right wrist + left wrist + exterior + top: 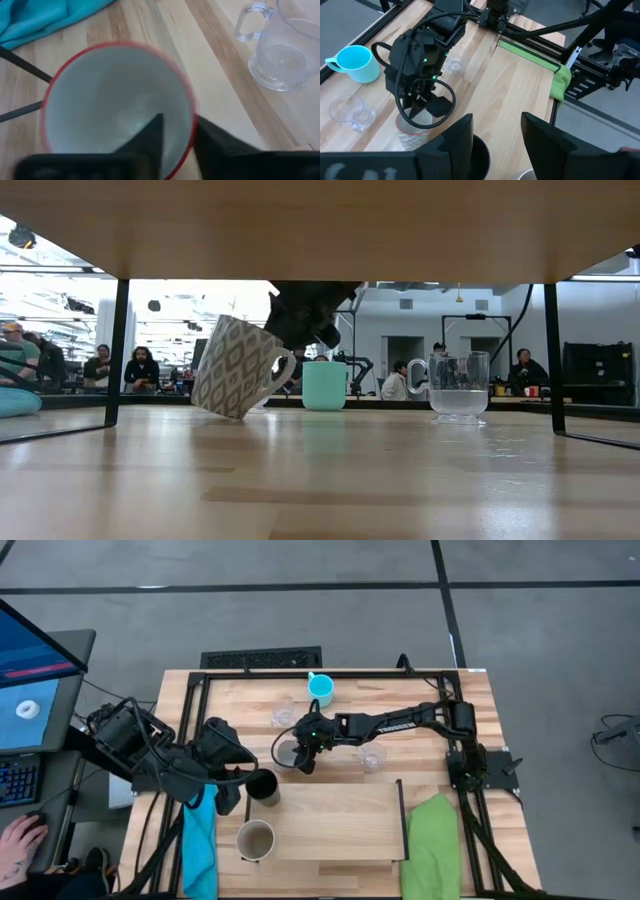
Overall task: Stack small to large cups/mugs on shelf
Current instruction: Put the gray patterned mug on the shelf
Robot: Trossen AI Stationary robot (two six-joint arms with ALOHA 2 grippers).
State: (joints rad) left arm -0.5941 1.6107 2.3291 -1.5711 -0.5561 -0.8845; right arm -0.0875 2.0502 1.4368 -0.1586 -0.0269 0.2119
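Note:
My right gripper [304, 756] is shut on the white patterned, red-rimmed mug [240, 367], at the table's middle. The black tumbler [264, 787] stands at the shelf's far left corner, beside my open left gripper [244, 786]. In the left wrist view the tumbler [481, 152] sits by one finger; I cannot tell whether they touch. The beige-tan mug [255, 840] stands upright on the shelf [335, 825]. The blue mug [320, 690] and two clear glasses [283, 716] [372, 757] stand on the tabletop. My right gripper pinches the mug's rim [191, 117], one finger [154, 131] inside the cup and the other [215, 136] outside its wall. It comes from above, pointing down. The mug is tilted, handle side down; its low base edge [230, 415] is at the tabletop.
A teal cloth [199, 840] lies left of the shelf and a green cloth [432, 840] right of it. The shelf stands raised on black legs [118, 350]. A person's hand [20, 840] rests at the far left, off the table. Bare wood shows along the far right of the tabletop.

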